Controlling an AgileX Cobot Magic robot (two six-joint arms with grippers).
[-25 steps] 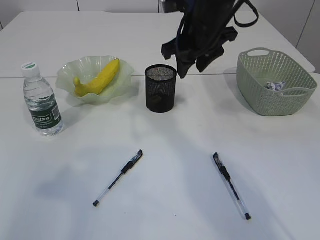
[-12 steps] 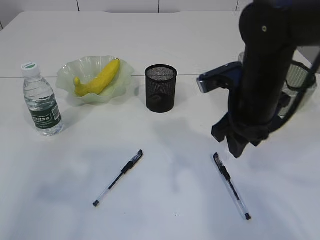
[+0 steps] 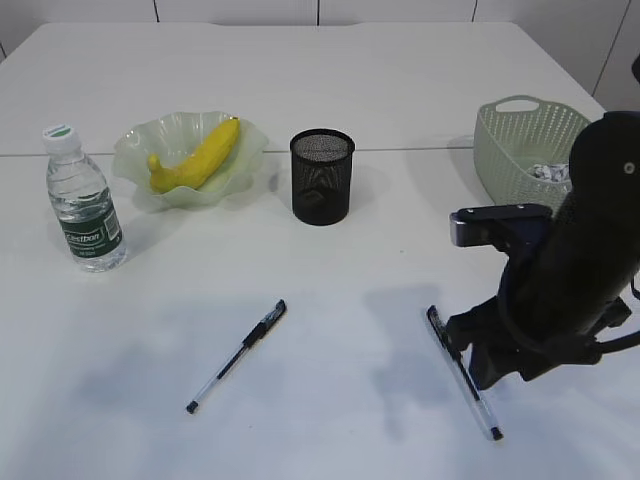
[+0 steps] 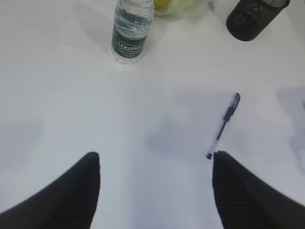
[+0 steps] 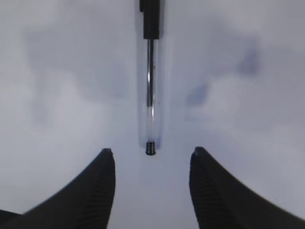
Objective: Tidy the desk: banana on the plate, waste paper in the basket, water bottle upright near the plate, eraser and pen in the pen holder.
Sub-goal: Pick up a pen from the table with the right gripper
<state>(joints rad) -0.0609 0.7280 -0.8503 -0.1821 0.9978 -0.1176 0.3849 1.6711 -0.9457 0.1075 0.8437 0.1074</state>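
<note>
Two pens point(image 3: 238, 355) point(image 3: 463, 373) lie flat on table.

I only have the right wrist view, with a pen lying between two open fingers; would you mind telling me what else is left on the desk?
Observer: A second pen lies further left, near the open left gripper.
Operator: Thanks. Is the pen holder close?
Observer: The pen holder stands upright beyond both pens, beside the plate.
Operator: And the banana?
Observer: The banana is already on that plate, with the water bottle upright next to it.
</note>
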